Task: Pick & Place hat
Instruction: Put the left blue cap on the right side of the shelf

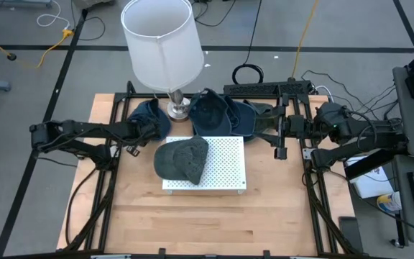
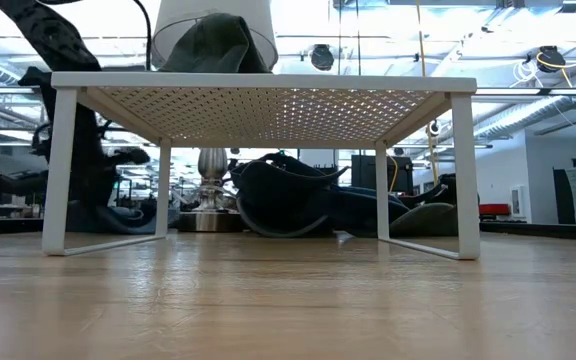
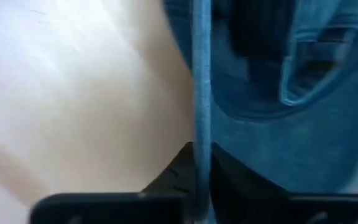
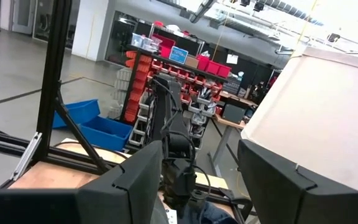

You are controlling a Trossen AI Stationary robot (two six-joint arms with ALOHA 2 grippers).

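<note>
Overhead, the wooden table (image 1: 192,216) is carrying a white rack (image 1: 225,169) with a grey hat (image 1: 182,160) lying on it. At ten o'clock, the left gripper (image 1: 154,126) is clamping a blue hat (image 1: 146,111); the right gripper (image 1: 264,124) is waiting apart at two o'clock.

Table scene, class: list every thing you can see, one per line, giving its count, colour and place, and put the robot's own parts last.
Rack: one, white perforated, table centre.
Grey hats: two, dark grey, one on the rack's left part, one behind the rack to the right.
Blue hats: at least three, dark blue, behind the rack near the lamp; exact number hard to tell.
Lamp: one, white shade, silver base, table's rear.
Table: one, light wood, in a black frame.
Left gripper: one, dark, at the leftmost blue hat, shut on its edge.
Right gripper: one, dark, open, by the rightmost blue hat.
</note>
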